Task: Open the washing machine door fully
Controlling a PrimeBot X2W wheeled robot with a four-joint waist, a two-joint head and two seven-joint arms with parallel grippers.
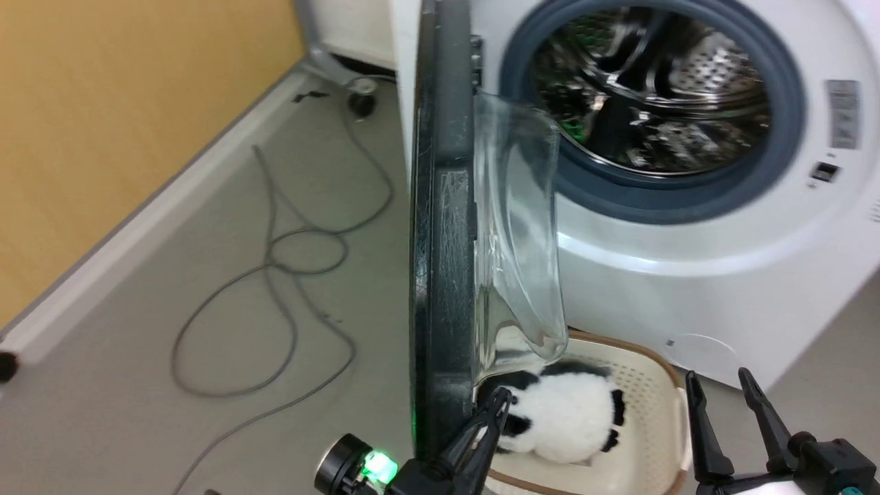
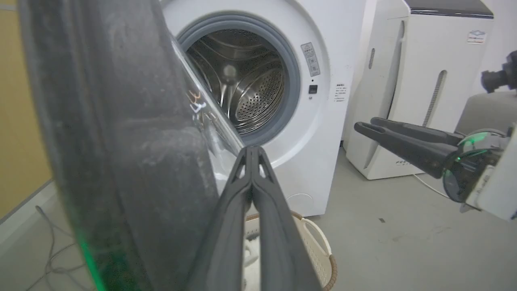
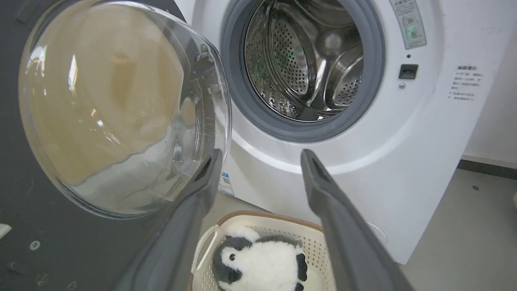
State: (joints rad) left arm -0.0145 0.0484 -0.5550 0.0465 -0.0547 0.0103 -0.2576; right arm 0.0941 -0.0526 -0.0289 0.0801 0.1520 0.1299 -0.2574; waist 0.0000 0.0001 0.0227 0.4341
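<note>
Left jaws seemingly against door edge

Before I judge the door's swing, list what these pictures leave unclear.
1. Head view: the washing machine door is edge-on and cut by the top edge; its outer face is hidden.
2. Head view: the shut left end effector overlaps the door's lower rim; contact unclear.
3. Head view: the grey label is blurred, unreadable.
4. Head view: the glass bowl partly covers the plush toy.

The black washing machine door, glass bowl bulging, stood swung out edge-on at nine o'clock of the white washing machine, seemingly square to its front.
</note>
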